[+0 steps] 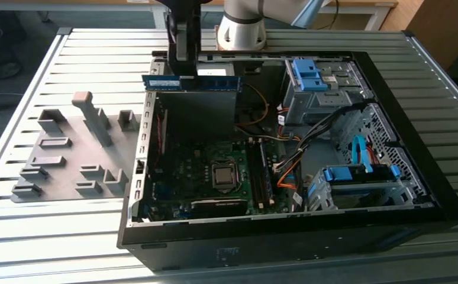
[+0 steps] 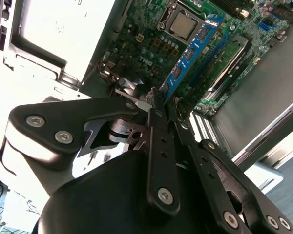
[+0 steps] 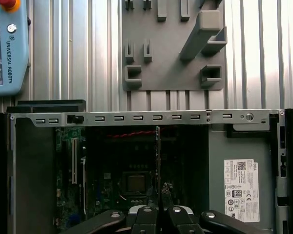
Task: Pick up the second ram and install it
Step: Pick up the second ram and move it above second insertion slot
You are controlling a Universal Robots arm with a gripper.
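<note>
On the ribbed surface (image 1: pixel 55 236) we've got the open computer case (image 1: pixel 292 251), motherboard (image 1: pixel 181 165) exposed, and the grey holder plate (image 1: pixel 67 170) just beside it at the exterior view's left. Above the case hangs our pincer (image 1: pixel 184 73), clamped tight on the second ram (image 1: pixel 213 83), which it carries level and on edge.

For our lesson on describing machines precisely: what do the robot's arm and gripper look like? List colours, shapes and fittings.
The arm is a smooth, light grey, rounded cylindrical section. The gripper is matte black, built of flat linkage bars pinned together with round silver screw heads, over a bulky rounded black body. The bars narrow to slim black jaws.
</note>
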